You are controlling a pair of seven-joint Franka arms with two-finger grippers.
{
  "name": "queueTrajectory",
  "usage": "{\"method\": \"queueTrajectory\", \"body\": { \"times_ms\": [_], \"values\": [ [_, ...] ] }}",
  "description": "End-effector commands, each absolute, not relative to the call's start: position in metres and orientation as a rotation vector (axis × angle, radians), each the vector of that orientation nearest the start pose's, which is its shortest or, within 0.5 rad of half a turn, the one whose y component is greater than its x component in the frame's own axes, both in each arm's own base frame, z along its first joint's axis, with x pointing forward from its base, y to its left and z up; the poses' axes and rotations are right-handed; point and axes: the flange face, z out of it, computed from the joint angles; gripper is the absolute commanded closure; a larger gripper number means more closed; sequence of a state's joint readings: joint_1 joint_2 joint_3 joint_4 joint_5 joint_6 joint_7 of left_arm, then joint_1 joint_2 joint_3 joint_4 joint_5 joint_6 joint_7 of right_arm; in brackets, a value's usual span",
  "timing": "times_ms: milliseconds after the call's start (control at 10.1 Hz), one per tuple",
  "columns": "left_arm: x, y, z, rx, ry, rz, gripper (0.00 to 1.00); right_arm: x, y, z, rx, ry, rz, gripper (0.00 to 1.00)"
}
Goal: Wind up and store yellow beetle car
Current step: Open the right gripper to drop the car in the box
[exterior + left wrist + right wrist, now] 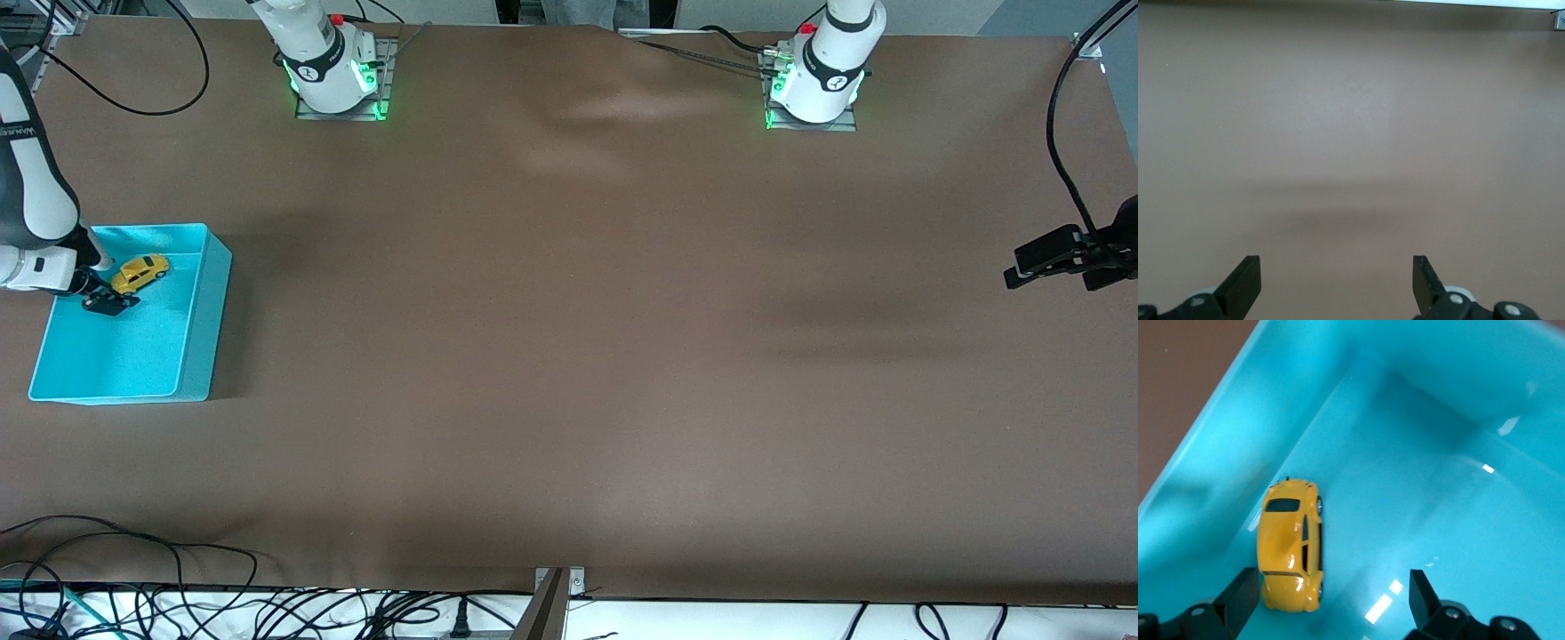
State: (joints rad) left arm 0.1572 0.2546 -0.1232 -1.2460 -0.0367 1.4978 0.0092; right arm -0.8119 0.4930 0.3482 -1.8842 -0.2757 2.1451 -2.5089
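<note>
Brown worktop (569, 356) carries a turquoise bin (200, 356) where the yellow beetle car (140, 273) lies stored, under the released right gripper (108, 304), while the left gripper (1053, 267) waits open.

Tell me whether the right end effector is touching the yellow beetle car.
Apart. The right wrist view shows the right end effector open, with the yellow beetle car lying free on the turquoise bin floor between its fingers.

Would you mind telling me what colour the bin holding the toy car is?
The bin is turquoise, clearest in the right wrist view.
</note>
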Motion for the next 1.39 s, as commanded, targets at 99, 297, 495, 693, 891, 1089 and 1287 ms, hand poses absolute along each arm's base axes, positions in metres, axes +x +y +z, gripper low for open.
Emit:
{"method": "queueTrajectory", "body": {
  "times_ms": [99,297,495,693,891,1089,1287],
  "values": [
    [0.618,0.027,0.629,-3.181,-0.009,0.000,0.00,0.556,-0.236,0.308,1.643,2.851,-0.191,0.00],
    [0.617,0.027,0.628,-3.181,-0.009,0.005,0.00,0.558,-0.198,0.351,1.797,2.747,-0.215,0.00],
    [0.617,0.027,0.629,-3.181,-0.009,0.003,0.00,0.560,-0.150,0.408,1.881,2.664,-0.127,0.00],
    [0.617,0.027,0.628,-3.181,-0.009,0.005,0.00,0.558,-0.110,0.449,2.011,2.493,-0.139,0.00],
    [0.617,0.027,0.628,-3.181,-0.007,0.007,0.00,0.554,-0.064,0.495,2.165,2.263,-0.079,0.00],
    [0.617,0.027,0.628,-3.181,-0.007,0.007,0.00,0.549,-0.043,0.507,2.415,2.034,-0.041,0.00],
    [0.617,0.024,0.629,-3.183,0.001,0.005,0.00,0.552,-0.043,0.518,2.685,1.671,0.032,0.00]
  ]
}}
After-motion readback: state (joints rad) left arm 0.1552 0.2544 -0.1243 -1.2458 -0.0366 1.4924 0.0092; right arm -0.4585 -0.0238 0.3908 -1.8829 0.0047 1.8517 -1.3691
